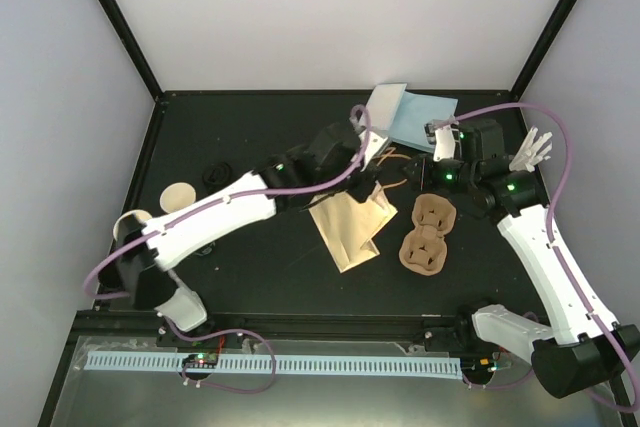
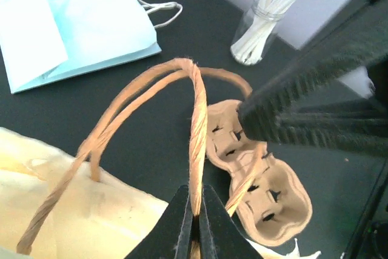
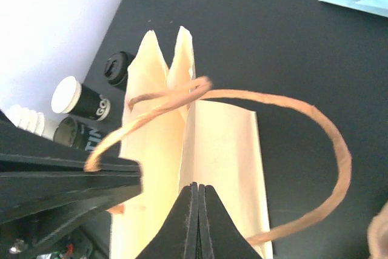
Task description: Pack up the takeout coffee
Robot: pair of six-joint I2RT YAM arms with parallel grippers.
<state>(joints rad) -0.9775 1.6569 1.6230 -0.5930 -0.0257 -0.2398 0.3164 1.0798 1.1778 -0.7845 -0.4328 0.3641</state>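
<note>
Bag [image 1: 345, 237] flat, mouth toward far edge

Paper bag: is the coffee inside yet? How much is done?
Not yet. Done: nothing packed; the tan bag lies flat and the black-lidded coffee sits apart on the table. In hand: the left gripper is shut on a bag handle, the right gripper shut over the bag. Left: open the bag, put the coffee in.

You have bare table [image 1: 290, 287] along the near edge, tan bag [image 1: 345, 232] and cup carrier [image 1: 428, 237] fill the middle, blue bags [image 1: 420, 119] at the far edge, straw jar [image 1: 530, 152] near the far right corner.
</note>
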